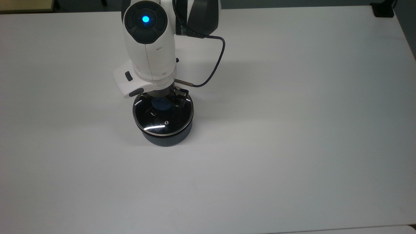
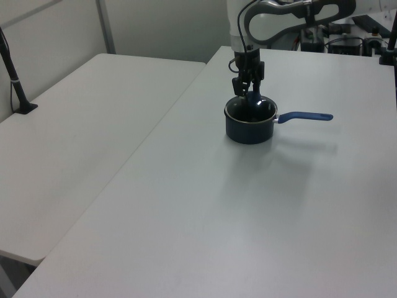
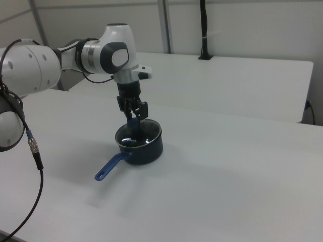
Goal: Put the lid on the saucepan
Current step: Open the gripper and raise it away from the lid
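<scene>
We see the lid [image 1: 163,119] lying flat on the saucepan [image 1: 166,136], covering its mouth, on the white table [image 1: 292,130]. The gripper [image 1: 161,103] reaches straight down and clamps the lid's blue knob [image 1: 161,104]. In the left view, the saucepan's blue handle [image 2: 304,116] points right.
</scene>
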`<state>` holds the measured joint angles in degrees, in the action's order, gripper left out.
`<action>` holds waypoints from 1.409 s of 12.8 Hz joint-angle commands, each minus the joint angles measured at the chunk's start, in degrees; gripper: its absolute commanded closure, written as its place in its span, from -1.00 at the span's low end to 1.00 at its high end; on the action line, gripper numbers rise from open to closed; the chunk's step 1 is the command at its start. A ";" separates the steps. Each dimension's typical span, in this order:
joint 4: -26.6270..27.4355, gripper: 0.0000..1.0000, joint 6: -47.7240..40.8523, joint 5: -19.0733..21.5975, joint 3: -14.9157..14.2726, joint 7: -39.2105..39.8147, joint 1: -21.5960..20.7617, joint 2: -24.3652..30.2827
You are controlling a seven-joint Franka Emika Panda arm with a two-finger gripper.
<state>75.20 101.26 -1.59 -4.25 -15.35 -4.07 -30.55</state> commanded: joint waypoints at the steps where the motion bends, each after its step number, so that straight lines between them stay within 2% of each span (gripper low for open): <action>1: -1.46 -0.68 -1.51 1.06 -0.32 -1.08 -0.59 -1.35; 2: -1.28 -1.00 -1.51 0.97 -0.40 -1.00 -0.50 -1.35; 5: -0.84 -1.00 -1.42 0.71 -0.49 -0.73 -0.59 -0.48; 6: 0.55 -1.00 -1.42 0.36 -0.49 -0.47 -0.68 1.61; 9: 11.87 -1.00 -1.33 -0.43 -0.49 9.60 -0.06 13.81; 13: 21.46 -1.00 -1.33 -1.58 -0.58 13.49 0.82 23.94; 18: 23.24 -1.00 -2.04 -1.49 -2.86 14.38 0.38 27.73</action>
<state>95.83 99.53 -2.41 -5.14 -2.61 -2.87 -5.80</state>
